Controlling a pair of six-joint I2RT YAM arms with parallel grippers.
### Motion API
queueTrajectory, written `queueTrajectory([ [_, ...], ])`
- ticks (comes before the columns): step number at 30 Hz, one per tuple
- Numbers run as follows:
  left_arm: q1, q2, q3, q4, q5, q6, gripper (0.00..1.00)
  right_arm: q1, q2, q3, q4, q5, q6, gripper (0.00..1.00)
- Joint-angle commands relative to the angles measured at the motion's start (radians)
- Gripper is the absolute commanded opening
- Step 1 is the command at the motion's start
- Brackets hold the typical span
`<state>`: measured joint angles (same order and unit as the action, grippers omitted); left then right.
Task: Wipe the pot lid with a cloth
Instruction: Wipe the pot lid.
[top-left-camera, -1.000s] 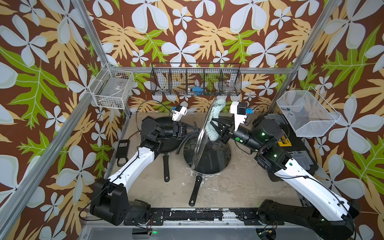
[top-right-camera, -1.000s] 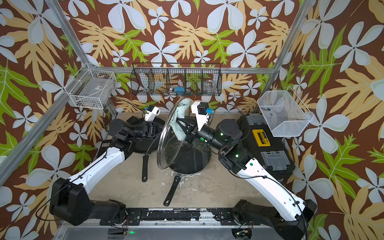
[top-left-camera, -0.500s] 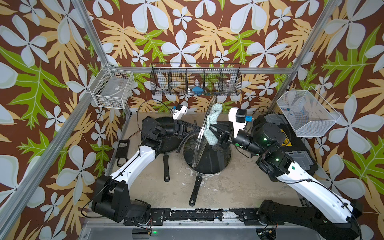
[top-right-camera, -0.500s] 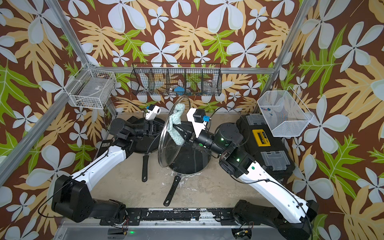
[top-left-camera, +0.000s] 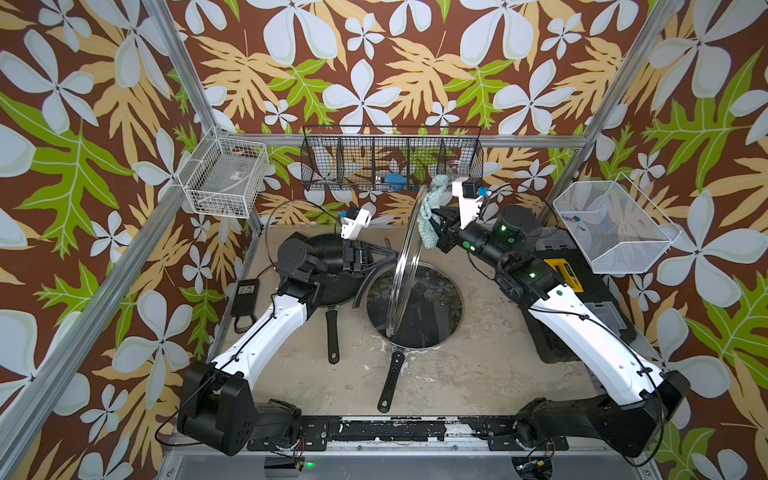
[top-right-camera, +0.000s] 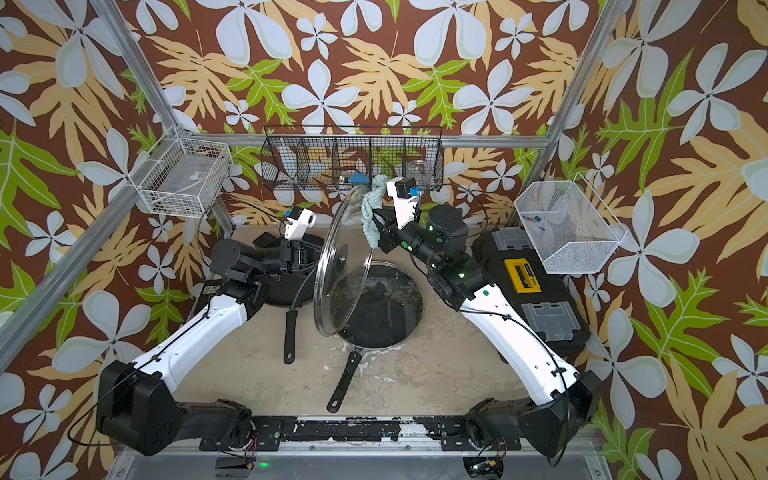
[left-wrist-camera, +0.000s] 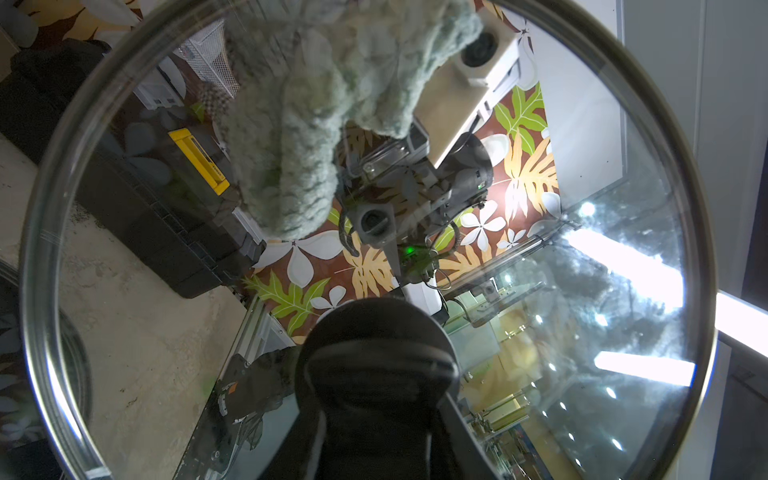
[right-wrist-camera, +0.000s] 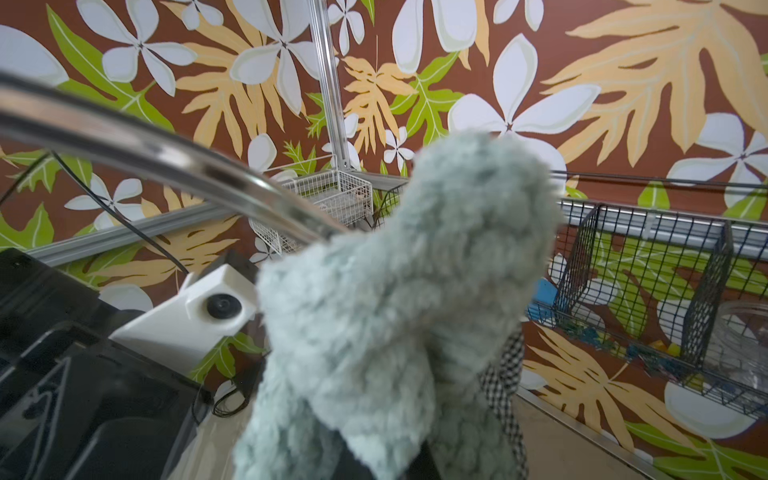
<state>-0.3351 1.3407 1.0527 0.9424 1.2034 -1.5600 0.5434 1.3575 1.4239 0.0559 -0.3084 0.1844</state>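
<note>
1. Pot lid (top-left-camera: 404, 266): clear of the desk (top-left-camera: 478, 374); held upright, almost on edge, above the frying pan (top-left-camera: 432, 332); a second glass lid appears to rest on that pan.
2. Left claw (top-left-camera: 387, 255): pressed together on the lid's black handle (left-wrist-camera: 374, 357); judged purpose: the handle is the only firm hold, and gripping it turns the plain face of the glass toward the other arm.
3. Right claw (top-left-camera: 437, 227): pinching the cloth (top-left-camera: 428, 210) in a bunch, so that a thick pad stands ahead of the fingers and no metal meets glass.
4. Cloth position: against the glass high up, beside the top rim, on the face away from the handle; the left wrist view shows it through the glass (left-wrist-camera: 299, 124); in both top views its upper end rises just past the rim (top-right-camera: 371, 212).
5. Stage, as judged: wiping under way at the upper edge; the centre and lower glass are well apart from the cloth.
6. Risks, as judged: sideways pressure may pivot the lid about its single grip; the cloth may slide off over the rim; strokes should run downward with light, even force.
</note>
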Motion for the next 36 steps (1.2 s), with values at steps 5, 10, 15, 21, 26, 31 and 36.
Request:
queueTrajectory([
  [5, -0.005, -0.002, 0.020, 0.191, -0.035, -0.040, 0.00, 0.012, -0.065, -0.162, 0.028, -0.095, 0.064, 0.00],
  [10, -0.005, 0.032, 0.023, 0.293, -0.069, -0.117, 0.00, 0.089, -0.141, -0.248, -0.003, -0.100, 0.036, 0.00],
  [15, -0.004, 0.051, 0.024, 0.318, -0.089, -0.129, 0.00, 0.196, -0.219, -0.300, -0.021, -0.081, 0.040, 0.00],
  [21, -0.004, 0.066, 0.017, 0.305, -0.105, -0.101, 0.00, 0.322, -0.267, -0.278, -0.010, -0.072, 0.055, 0.00],
  [26, -0.005, 0.078, 0.008, 0.305, -0.102, -0.091, 0.00, 0.375, -0.249, -0.177, -0.030, -0.068, 0.027, 0.00],
  [31, -0.004, 0.079, -0.002, 0.305, -0.099, -0.088, 0.00, 0.373, -0.218, -0.066, -0.054, 0.063, -0.031, 0.00],
  [36, -0.005, 0.063, 0.000, 0.306, -0.091, -0.091, 0.00, 0.279, -0.131, 0.059, -0.112, 0.144, -0.063, 0.00],
])
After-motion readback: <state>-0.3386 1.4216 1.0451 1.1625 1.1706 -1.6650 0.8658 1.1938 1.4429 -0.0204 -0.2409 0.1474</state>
